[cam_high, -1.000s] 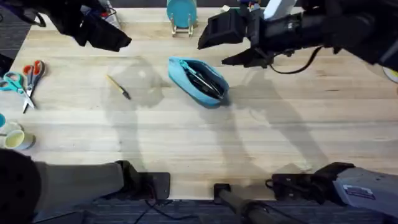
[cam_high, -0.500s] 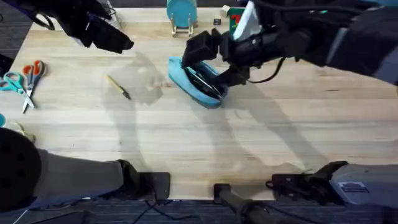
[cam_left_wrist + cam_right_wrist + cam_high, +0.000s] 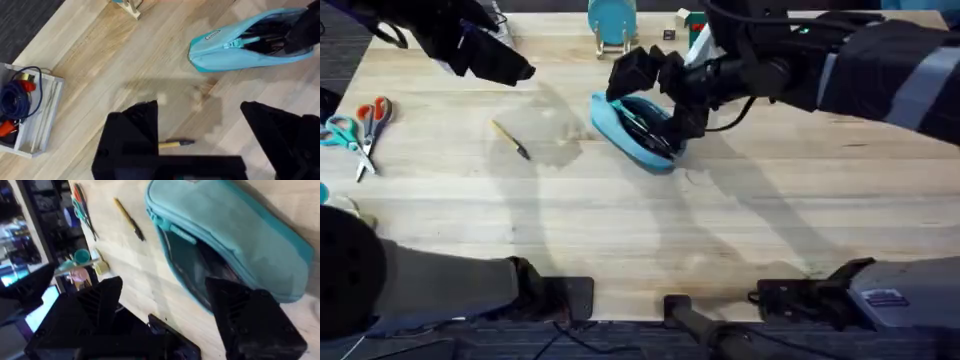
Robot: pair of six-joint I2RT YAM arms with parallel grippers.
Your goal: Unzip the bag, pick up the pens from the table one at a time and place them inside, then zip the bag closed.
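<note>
Pale wooden planks make up the worktop [image 3: 740, 230], and the light blue-teal bag [image 3: 638, 131] lies on it toward the far middle, set at a slant, its zipper undone so the mouth gapes. Dark slim pens [image 3: 648, 131] show inside the opening in the overhead view; how many lie there is hard to tell. The right gripper [image 3: 655, 95] reaches in from the right and hangs directly over the bag, its black fingers spread wide, one finger near the bag's far end and the other over the open mouth. From the right wrist the bag [image 3: 235, 250] sits just ahead of the spread fingers [image 3: 250, 320], the dark interior between them; whether a finger touches the fabric cannot be told. The left gripper [image 3: 505, 65] is held above the worktop's far left, well apart from the bag, and its fingers [image 3: 132, 130] stand wide apart with nothing between them. A thin yellow stick with a dark tip [image 3: 510, 139] lies on the planks left of the bag. Scissors [image 3: 365, 125] rest near the left edge, and a round teal disc on a wooden stand [image 3: 611, 25] stands beyond the bag.
</note>
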